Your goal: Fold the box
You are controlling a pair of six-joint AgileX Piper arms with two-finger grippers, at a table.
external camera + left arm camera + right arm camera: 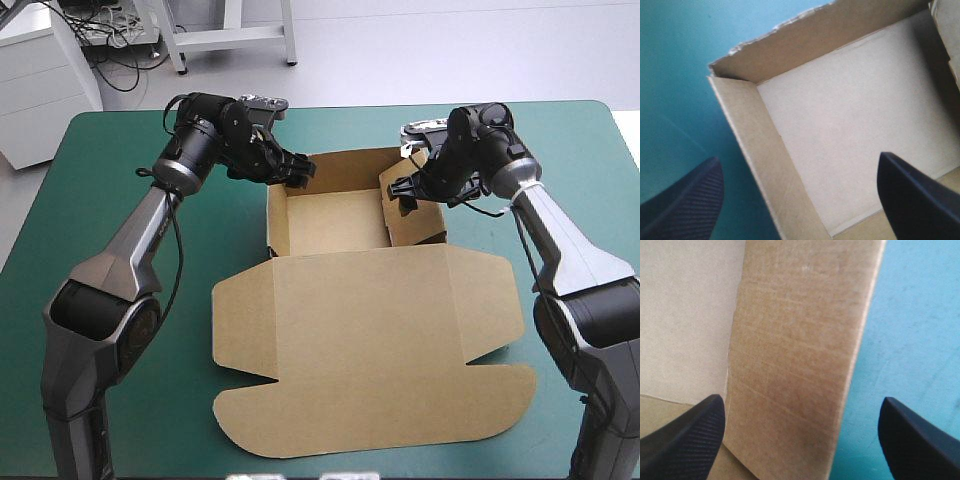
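left end effector (799, 157) spread — astride box (855, 125) wall | right end effector (800, 399) spread (astride side flap (800, 340))

We are seeing pale grey floor (450, 50) beyond the table's (90, 200) far edge. A white cabinet (40, 90) is standing off its far left corner, cables (128, 70) trailing beside it.

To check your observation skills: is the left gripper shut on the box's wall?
No, the left gripper is open, its fingers wide apart astride the box wall.
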